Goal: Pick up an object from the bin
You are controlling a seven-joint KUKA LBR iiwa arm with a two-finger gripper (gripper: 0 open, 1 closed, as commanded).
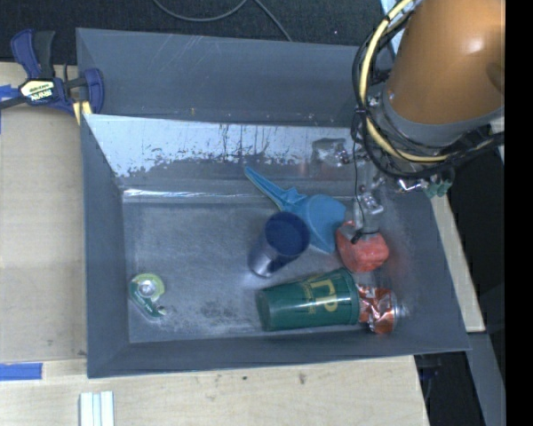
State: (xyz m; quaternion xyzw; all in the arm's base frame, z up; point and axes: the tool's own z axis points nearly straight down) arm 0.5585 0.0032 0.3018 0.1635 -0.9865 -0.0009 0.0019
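Inside a grey metal bin (102, 238), from the left: near the front-left corner of the floor, alone, a small pale green and white roll-like thing (148, 291), too small to name. Well apart from it, about mid-floor, a dark blue cup (280, 240) on its side, mouth turned up toward the camera. Just behind and to the right of the cup, touching it, a light blue scoop (318, 216), handle slanting up-left toward the back wall. In front of both, along the front wall, a dark green can (306, 303) lying lengthwise, pale lettering on its flank. Right of the scoop, touching its bowl, a red crumpled lump (366, 252). Below that, at the can's right end, a crushed red and silver thing (380, 311). Directly over the red crumpled lump, down at its upper left edge, the fingers (364, 211): spread or closed, impossible to tell. Above, at far right, the orange-domed arm (449, 51), ringed with black and yellow cables.
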